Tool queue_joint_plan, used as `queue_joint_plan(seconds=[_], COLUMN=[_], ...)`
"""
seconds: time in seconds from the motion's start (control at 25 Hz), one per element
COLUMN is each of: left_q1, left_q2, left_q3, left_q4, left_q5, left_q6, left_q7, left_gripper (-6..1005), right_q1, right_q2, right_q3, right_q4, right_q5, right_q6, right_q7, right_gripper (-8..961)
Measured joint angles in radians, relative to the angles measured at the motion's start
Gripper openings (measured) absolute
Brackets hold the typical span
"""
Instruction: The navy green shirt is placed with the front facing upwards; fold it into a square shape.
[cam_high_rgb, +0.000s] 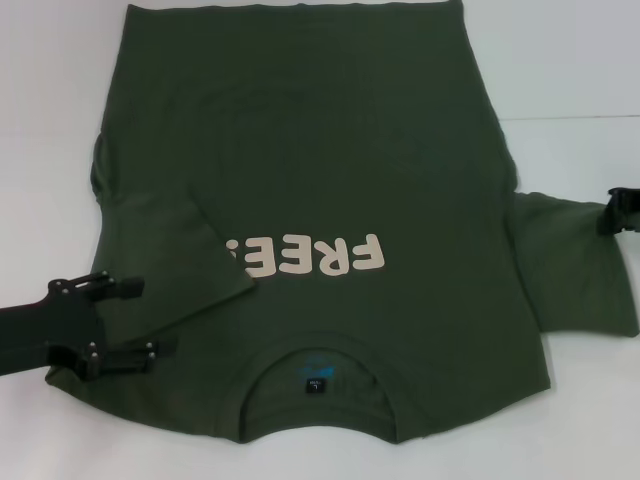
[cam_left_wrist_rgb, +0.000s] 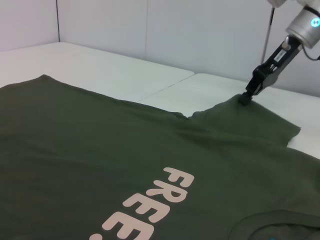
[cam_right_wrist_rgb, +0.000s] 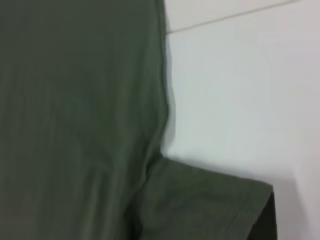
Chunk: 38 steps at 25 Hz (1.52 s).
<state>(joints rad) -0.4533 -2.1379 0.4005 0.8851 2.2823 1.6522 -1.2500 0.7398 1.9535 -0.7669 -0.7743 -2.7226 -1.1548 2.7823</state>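
Note:
The navy green shirt (cam_high_rgb: 330, 180) lies flat on the white table, front up, its collar (cam_high_rgb: 318, 372) nearest me and the cream "FREE!" lettering (cam_high_rgb: 305, 258) across the chest. One sleeve (cam_high_rgb: 190, 250) is folded inward over the chest and covers the end of the lettering. My left gripper (cam_high_rgb: 158, 316) is open just above that side of the shirt, near the shoulder, holding nothing. My right gripper (cam_high_rgb: 615, 212) is at the outer edge of the other sleeve (cam_high_rgb: 580, 270). In the left wrist view the right gripper (cam_left_wrist_rgb: 246, 98) is pinched on that sleeve's edge (cam_left_wrist_rgb: 250, 117). The right wrist view shows the shirt's side seam (cam_right_wrist_rgb: 162, 90).
The white table (cam_high_rgb: 580, 80) extends past the shirt on both sides, with a seam line (cam_left_wrist_rgb: 165, 87) running across it. A pale wall (cam_left_wrist_rgb: 175, 30) rises behind the table's far edge.

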Motion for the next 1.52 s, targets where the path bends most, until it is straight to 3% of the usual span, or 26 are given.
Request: queue_joint_plan(seconds=[0.16, 0.24, 0.48, 0.84, 1.0, 1.24, 1.52], left_q1=[0.0, -0.001, -0.001, -0.004, -0.004, -0.004, -0.005], left_q2=[0.001, 0.002, 0.007, 0.009, 0.01, 0.01, 0.011], left_q3=[-0.001, -0.001, -0.002, -0.002, -0.002, -0.002, -0.003], left_q4=[0.0, 0.0, 0.0, 0.0, 0.001, 0.001, 0.002], left_q5=[0.0, -0.001, -0.009, -0.012, -0.012, -0.012, -0.012], left_q6=[0.0, 0.001, 0.0, -0.001, -0.002, -0.002, -0.002], left_q7=[-0.002, -0.004, -0.013, -0.02, -0.025, -0.026, -0.028], left_gripper=[887, 887, 887, 887, 887, 887, 887], right_q1=[-0.029, -0.051, -0.066, -0.026, -0.009, 0.013, 0.077], right_q2=[-0.003, -0.015, -0.046, -0.05, -0.062, -0.06, -0.034], right_q3=[0.066, 0.118, 0.143, 0.136, 0.14, 0.135, 0.119], right_q4=[-0.048, -0.075, -0.085, -0.096, -0.116, -0.135, -0.126], right_q5=[0.033, 0.093, 0.202, 0.287, 0.29, 0.3, 0.305], right_q6=[-0.027, -0.051, -0.072, -0.117, -0.131, -0.162, -0.217], right_q7=[-0.03, -0.059, -0.086, -0.113, -0.109, -0.106, -0.115], right_gripper=[2, 2, 2, 3, 3, 3, 3])
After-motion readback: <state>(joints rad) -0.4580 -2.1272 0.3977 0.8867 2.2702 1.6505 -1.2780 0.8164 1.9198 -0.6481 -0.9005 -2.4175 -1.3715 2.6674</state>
